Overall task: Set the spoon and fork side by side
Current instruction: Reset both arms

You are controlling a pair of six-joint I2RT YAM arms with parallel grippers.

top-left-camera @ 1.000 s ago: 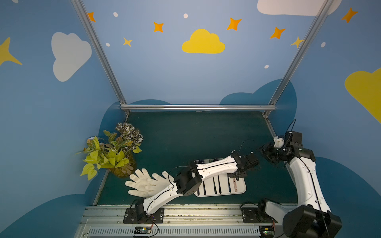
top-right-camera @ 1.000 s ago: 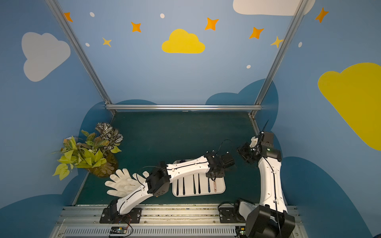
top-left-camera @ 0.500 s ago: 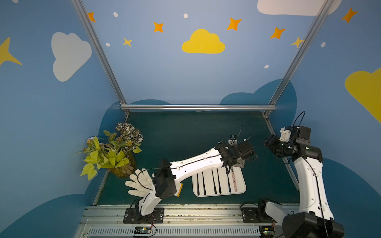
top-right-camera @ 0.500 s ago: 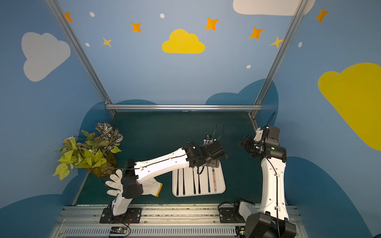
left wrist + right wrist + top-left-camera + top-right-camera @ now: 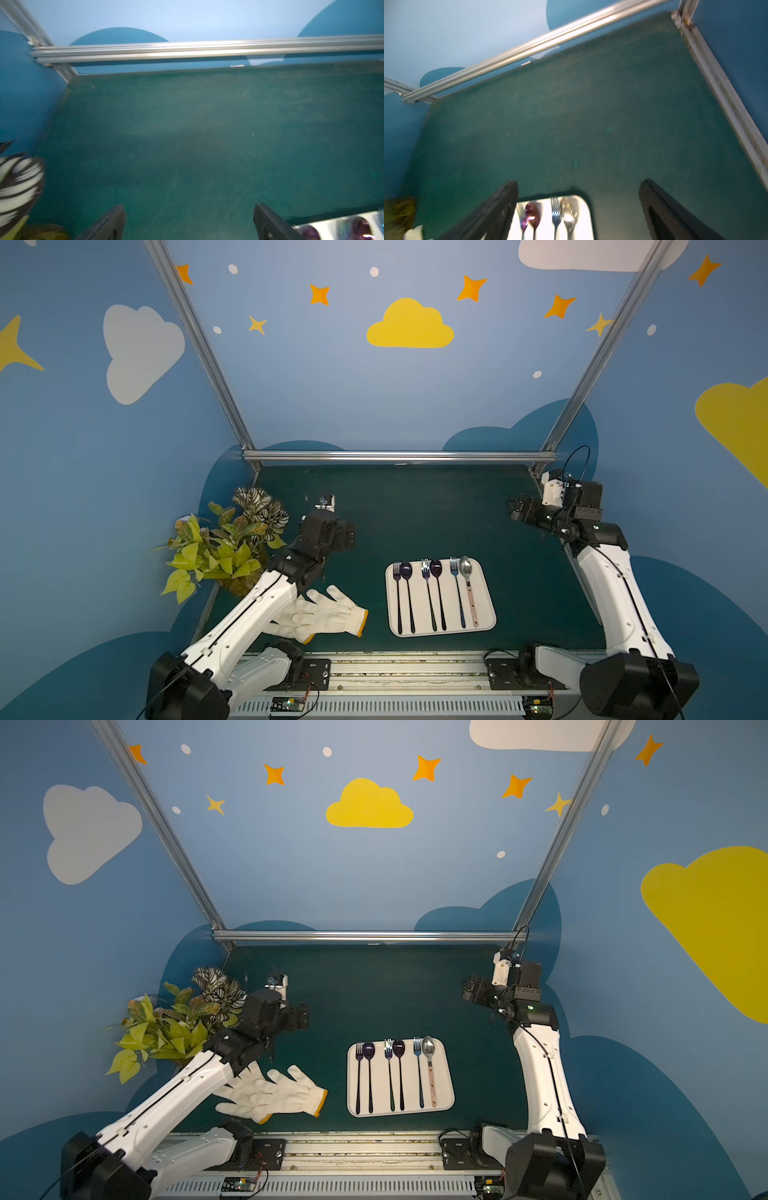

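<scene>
A white tray (image 5: 487, 614) (image 5: 445, 1094) near the table's front holds three fork-and-spoon pairs, all lengthwise and parallel. The rightmost pair is a blue-handled fork (image 5: 455, 572) (image 5: 555, 214) next to a silver spoon (image 5: 465, 567) (image 5: 568, 209) with a pink handle. My left gripper (image 5: 347, 535) (image 5: 190, 220) hovers left of the tray over bare mat, open and empty. My right gripper (image 5: 513, 510) (image 5: 579, 199) hangs high at the right, behind the tray, also open and empty.
A pair of white cotton gloves (image 5: 320, 614) lies left of the tray, partly under my left arm. A potted plant (image 5: 220, 543) stands at the left edge. An aluminium rail (image 5: 399, 456) closes the back, with blue walls on each side.
My left arm has pulled off the tray and swung left, uncovering the cutlery. Both grippers have opened wide. The right gripper rose a little toward the back.
</scene>
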